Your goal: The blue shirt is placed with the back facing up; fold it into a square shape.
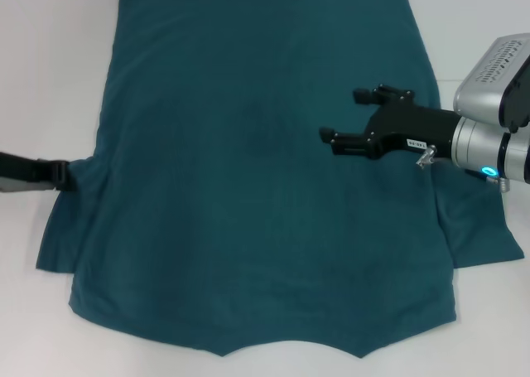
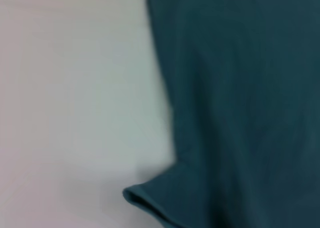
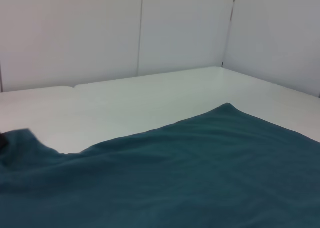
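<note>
The blue shirt point(image 1: 248, 186) lies spread flat on the white table, plain side up, with its hem toward the far edge and both short sleeves out to the sides. My right gripper point(image 1: 346, 116) hovers open over the shirt's right half, holding nothing. At the left sleeve's edge sits my left gripper point(image 1: 56, 175), touching the cloth where it bunches slightly. The left wrist view shows the blue shirt point(image 2: 240, 112) side and a curled sleeve hem point(image 2: 145, 200). The right wrist view looks low across the blue shirt point(image 3: 200, 178).
White table point(image 1: 50, 62) surrounds the shirt on both sides; the table point(image 3: 125, 102) is bounded at the far side by white wall panels point(image 3: 185, 27). The shirt's near edge lies close to the table's front.
</note>
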Robot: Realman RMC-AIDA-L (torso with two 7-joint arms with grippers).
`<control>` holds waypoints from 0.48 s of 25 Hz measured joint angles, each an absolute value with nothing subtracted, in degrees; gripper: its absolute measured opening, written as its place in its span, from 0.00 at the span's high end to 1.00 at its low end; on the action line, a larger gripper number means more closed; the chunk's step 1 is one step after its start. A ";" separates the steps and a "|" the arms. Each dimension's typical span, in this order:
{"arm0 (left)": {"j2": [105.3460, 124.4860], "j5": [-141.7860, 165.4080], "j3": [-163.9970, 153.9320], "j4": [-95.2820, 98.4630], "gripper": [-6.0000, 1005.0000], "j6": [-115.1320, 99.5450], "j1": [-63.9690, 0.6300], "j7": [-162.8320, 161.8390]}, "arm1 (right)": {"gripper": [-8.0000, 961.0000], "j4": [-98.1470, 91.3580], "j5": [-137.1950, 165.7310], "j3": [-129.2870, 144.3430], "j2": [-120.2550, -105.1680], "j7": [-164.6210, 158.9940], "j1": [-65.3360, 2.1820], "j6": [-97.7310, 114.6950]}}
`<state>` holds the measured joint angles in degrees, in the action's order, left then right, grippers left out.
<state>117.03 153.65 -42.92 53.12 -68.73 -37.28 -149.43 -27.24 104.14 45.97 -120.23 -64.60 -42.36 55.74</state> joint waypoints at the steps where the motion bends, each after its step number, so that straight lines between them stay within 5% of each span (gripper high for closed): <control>1: 117.22 152.80 -42.89 54.12 0.99 -69.75 -37.35 -149.39 | 0.02 -27.24 104.14 45.97 -120.23 -64.60 -42.31 55.94; 12: 120.25 147.87 -44.22 58.16 0.99 -75.15 -40.45 -148.50 | 0.02 -27.24 102.94 45.96 -120.23 -64.54 -41.41 56.84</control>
